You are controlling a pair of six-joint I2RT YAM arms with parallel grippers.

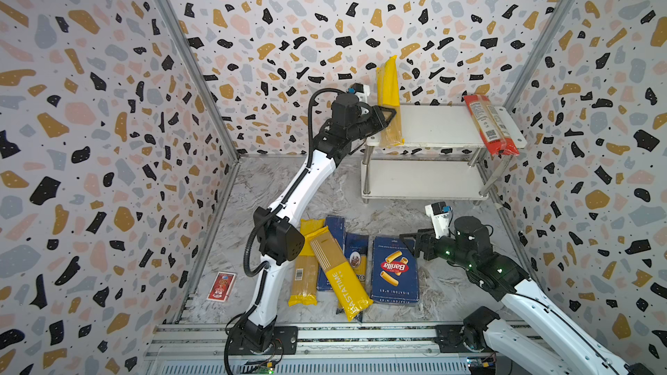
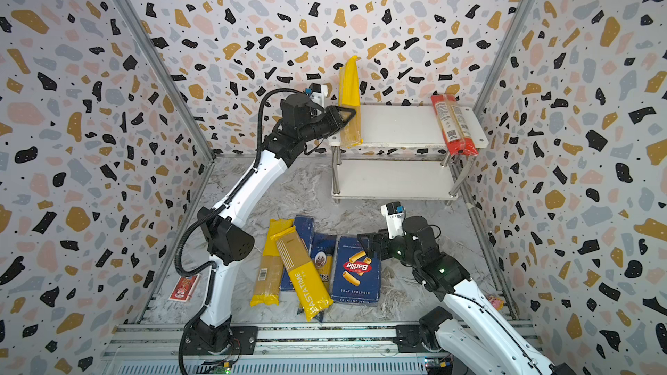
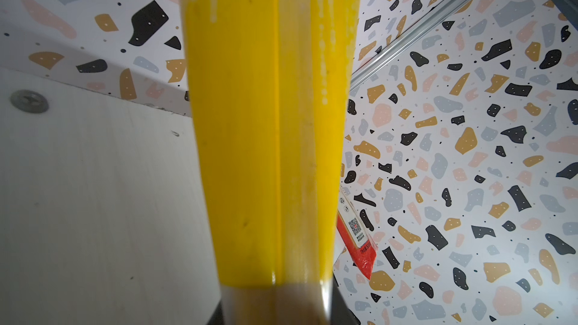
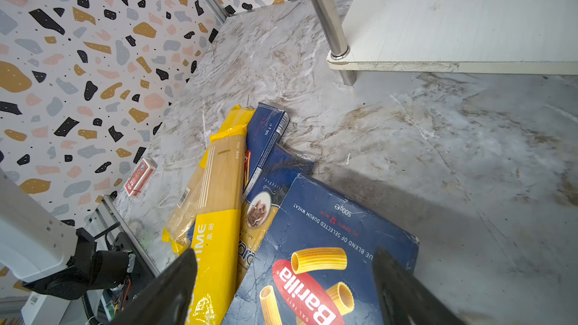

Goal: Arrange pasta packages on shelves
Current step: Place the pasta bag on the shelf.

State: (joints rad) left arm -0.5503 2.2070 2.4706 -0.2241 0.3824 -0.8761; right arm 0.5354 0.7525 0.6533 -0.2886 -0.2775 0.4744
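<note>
Rail [image 1: 325, 333] up front, nearest us, and beyond it the marble desk [image 1: 458, 283], with the shelves [image 1: 433, 128] at the back right. Lower board is bare, so there's plenty left to do! Five packs [image 1: 341, 275] lie bunched on the desk, the wide box [image 1: 395, 268] at their right edge. The right gripper [image 1: 408, 245] hovers over that box's far corner, jaws spread wide, nothing in them. Up top is the action: the left gripper [image 1: 387, 116] is clamped tight on a yellow bag [image 1: 389, 81], held upright at the top board's left end. Whether its foot touches is hard to say. A red bag [image 1: 489, 124] lies flat at the right end, overhanging the front. I'd call this the placing step. Next, that yellow bag just wants releasing, to drop flat onto the top board. Red card [image 1: 221, 286] sits apart at the desk's left edge.
</note>
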